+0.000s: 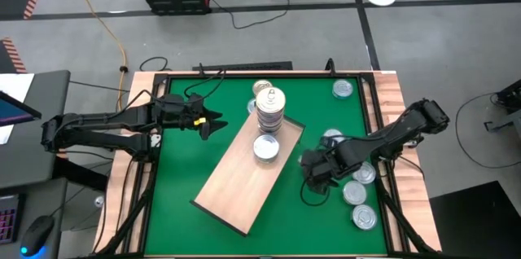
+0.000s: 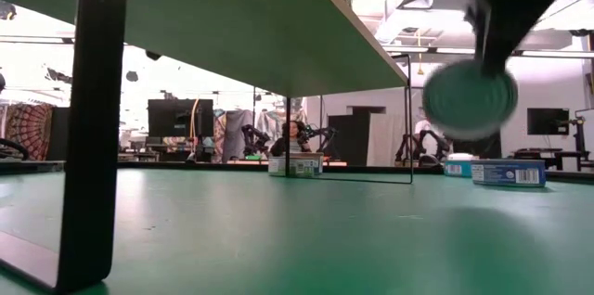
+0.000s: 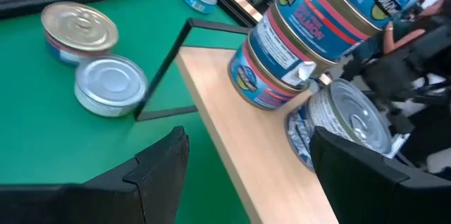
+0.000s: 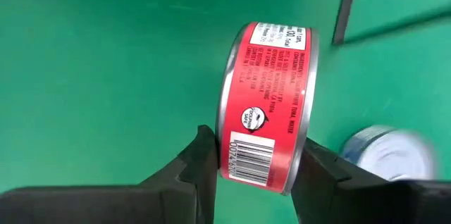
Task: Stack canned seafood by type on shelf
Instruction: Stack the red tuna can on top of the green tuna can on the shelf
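The shelf (image 1: 244,179) is a tan board raised on dark legs (image 2: 93,119), slanting across the green table. On it stand a stack of blue-labelled tins (image 1: 270,108) and a single silver tin (image 1: 266,147). My right gripper (image 4: 259,175), right of the shelf's near half (image 1: 313,179), is shut on a red-labelled tin (image 4: 268,118). My left gripper (image 1: 213,123) hovers open left of the stack, with nothing between its fingers (image 3: 162,168). My right gripper pinches the red-labelled tin across its two flat faces, one finger (image 4: 204,168) beside the rim (image 4: 223,129) and the other on the opposite face. The fingers come from above, pointing steeply down. The tin hangs on edge (image 2: 469,100), lifted clear of the table.
Several loose tins lie on the green table along its right side (image 1: 355,192) (image 1: 365,218) (image 1: 343,89). Two more (image 3: 79,30) (image 3: 109,83) sit beyond the shelf's far end. There is free green surface at the near left. A wooden rim (image 1: 391,96) borders the table.
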Robot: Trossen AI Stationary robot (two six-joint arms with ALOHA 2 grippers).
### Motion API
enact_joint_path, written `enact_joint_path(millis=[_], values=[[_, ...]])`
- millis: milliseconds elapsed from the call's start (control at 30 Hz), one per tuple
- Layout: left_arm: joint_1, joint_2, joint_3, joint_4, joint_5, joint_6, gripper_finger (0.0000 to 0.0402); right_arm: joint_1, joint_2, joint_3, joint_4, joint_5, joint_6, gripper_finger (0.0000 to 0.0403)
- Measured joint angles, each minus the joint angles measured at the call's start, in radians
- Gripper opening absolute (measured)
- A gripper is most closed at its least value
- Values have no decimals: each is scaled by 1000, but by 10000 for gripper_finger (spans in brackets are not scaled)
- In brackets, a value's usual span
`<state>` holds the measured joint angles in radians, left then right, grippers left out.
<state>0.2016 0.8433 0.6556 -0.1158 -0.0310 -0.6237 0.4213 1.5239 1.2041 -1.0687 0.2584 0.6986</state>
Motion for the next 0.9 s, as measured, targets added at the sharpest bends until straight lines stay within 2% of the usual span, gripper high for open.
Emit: enact_joint_path(millis=[167, 333, 433, 633, 767, 900], values=[[0, 9, 0, 13, 1, -49, 281, 42, 0, 148, -66, 30, -189, 157], [0, 8, 0, 63, 42, -171, 281, 94, 0, 255, -83, 143, -394, 157], [0, 8, 0, 121, 101, -272, 281, 121, 0, 313, -79, 236, -571, 157], [-6, 8, 0, 291, 178, -436, 281, 161, -1, 403, -5, 493, -899, 157], [-47, 8, 0, 438, 141, -443, 281, 136, 5, 405, 119, 553, -1124, 157], [-112, 9, 12, 452, 48, -354, 281, 85, 50, 404, 162, 596, -1207, 158]])
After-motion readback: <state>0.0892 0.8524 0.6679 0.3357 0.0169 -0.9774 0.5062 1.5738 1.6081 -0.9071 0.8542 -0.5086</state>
